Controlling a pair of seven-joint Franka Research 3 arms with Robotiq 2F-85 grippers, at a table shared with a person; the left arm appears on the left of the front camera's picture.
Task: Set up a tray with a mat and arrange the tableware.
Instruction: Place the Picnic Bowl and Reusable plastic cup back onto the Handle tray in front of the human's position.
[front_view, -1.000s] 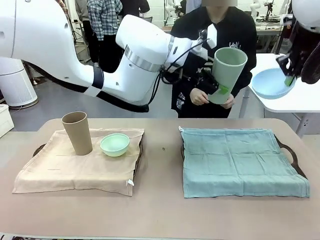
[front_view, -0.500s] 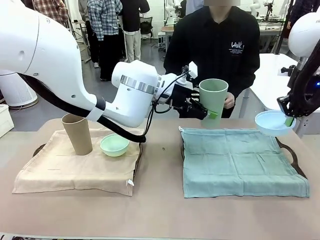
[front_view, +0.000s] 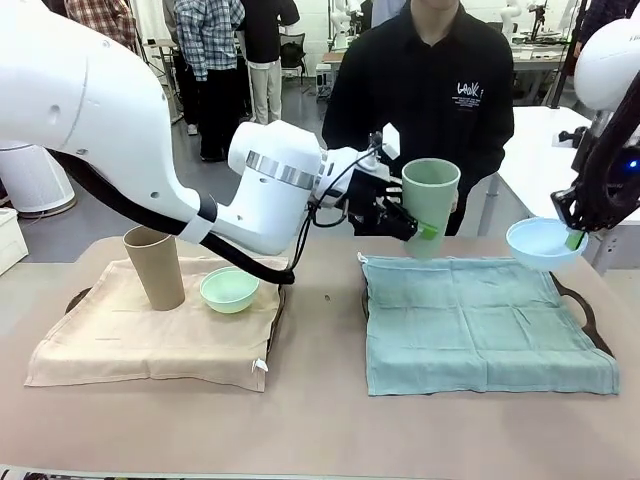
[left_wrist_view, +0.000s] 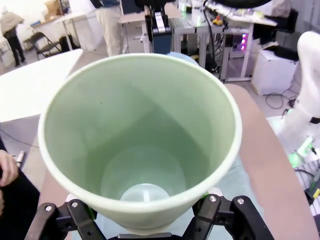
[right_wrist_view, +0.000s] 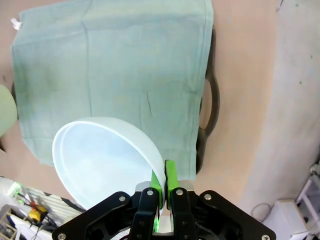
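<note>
Half done: tan cup (front_view: 155, 265) and mint bowl (front_view: 229, 289) sitting on the beige mat (front_view: 150, 335), left fingers (front_view: 421, 229) clamping the pale green cup (front_view: 428, 203) and right fingers (front_view: 573, 240) pinching the light blue bowl (front_view: 543, 243), both hovering above the bare teal mat (front_view: 485, 320), awaiting placing.

Table (front_view: 320, 420) with two cloth-covered trays (front_view: 575, 300)

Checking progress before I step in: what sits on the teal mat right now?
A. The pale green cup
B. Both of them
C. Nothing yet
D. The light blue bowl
C: the teal mat lies bare, while the left hand holds the pale green cup above its far edge and the right hand pinches the light blue bowl by its rim in the air.
</note>
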